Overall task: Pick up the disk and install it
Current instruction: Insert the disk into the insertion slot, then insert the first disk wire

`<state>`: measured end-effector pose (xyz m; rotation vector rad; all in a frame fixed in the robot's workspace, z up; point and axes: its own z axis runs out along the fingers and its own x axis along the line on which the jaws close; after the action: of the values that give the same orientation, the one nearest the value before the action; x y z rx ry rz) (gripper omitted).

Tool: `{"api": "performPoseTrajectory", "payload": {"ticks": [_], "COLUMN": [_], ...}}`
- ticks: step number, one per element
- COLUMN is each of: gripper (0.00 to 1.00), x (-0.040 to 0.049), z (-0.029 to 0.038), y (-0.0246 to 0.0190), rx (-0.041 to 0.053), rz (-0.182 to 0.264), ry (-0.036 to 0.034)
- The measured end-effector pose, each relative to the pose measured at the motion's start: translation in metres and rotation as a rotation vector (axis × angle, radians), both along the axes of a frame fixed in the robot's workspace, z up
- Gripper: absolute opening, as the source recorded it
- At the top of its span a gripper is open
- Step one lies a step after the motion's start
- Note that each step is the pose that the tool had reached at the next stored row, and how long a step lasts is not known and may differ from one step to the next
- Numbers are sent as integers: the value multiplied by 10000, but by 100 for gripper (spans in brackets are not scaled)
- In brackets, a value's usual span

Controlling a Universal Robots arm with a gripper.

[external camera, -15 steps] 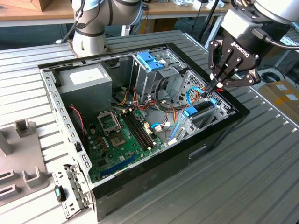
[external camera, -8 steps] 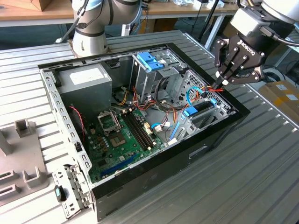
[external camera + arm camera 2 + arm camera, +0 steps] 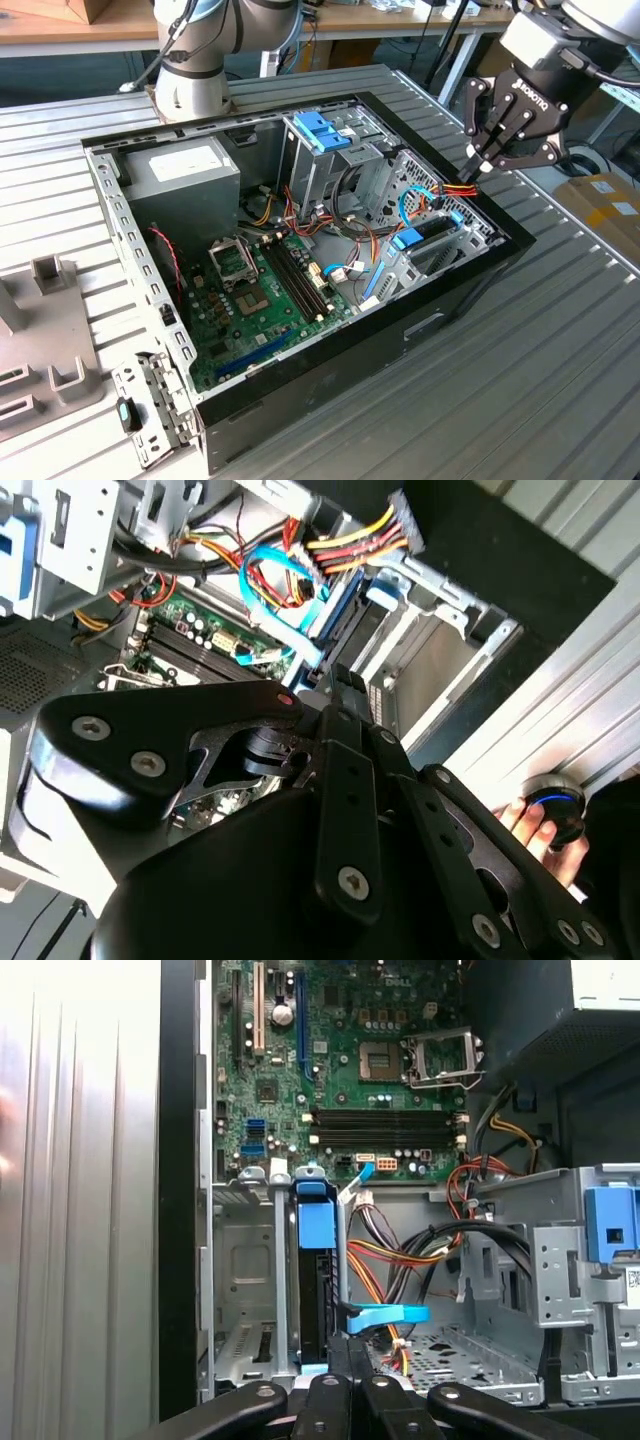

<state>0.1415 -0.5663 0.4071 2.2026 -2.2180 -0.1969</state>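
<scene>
Fingers: You have the gripper [image 3: 347, 1360] pinched shut, its two fingers pressed together with nothing between them. In the exterior view the gripper [image 3: 479, 166] hangs clear above the open case [image 3: 330, 360].

Just past the fingertips: A blue cable [image 3: 388, 1313] crosses right in front of the tips. A red-and-yellow wire bundle [image 3: 455, 187] lies just below them.

Disk: The disk [image 3: 314, 1290] stands on edge in a slot of the drive cage, directly ahead of the fingertips and not touching them. Its blue carrier frame [image 3: 314, 1225] caps the end farthest from the fingers. In the exterior view the disk [image 3: 432, 232] sits low inside the case, below the gripper.

Beside the disk: The neighbouring slot [image 3: 245, 1280] holds no drive.

Progress: By the look of it the pick-up and insertion are done, since the disk sits in the cage and the fingers hold nothing. You cannot tell from here whether it is fully latched or cabled.

Farther off: The motherboard [image 3: 340, 1070] lies beyond the cage, and the grey power box [image 3: 185, 175] sits at the far end of the case.
</scene>
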Motion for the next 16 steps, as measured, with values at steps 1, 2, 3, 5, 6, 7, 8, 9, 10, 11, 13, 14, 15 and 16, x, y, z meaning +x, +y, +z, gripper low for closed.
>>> {"api": "performPoseTrajectory", "payload": {"ticks": [1, 2, 3, 5, 6, 7, 8, 9, 10, 11, 13, 14, 15, 16], "gripper": [10, 10, 10, 10, 10, 10, 10, 10, 10, 10, 10, 10, 10, 10], "x": [3, 3, 3, 3, 4, 4, 4, 4, 4, 4, 4, 5, 5, 4], "z": [0, -1, -1, -2, -2, -2, -2, -2, -2, -2, -2, -2, -2, -3], "y": [0, 1, 1, 1, 1, 1, 1, 1, 1, 1, 1, 1, 1, 1], "rx": [-1, 1, 1, 1, 1, 1, 1, 1, 1, 1, 1, 1, 1, 2], "rz": [0, -1, -1, 0, 0, 0, 0, 0, 0, 0, 0, 1, 13, 36], "ry": [2, 3, 3, 3, 3, 3, 3, 3, 3, 3, 3, 2, 2, 3]}}
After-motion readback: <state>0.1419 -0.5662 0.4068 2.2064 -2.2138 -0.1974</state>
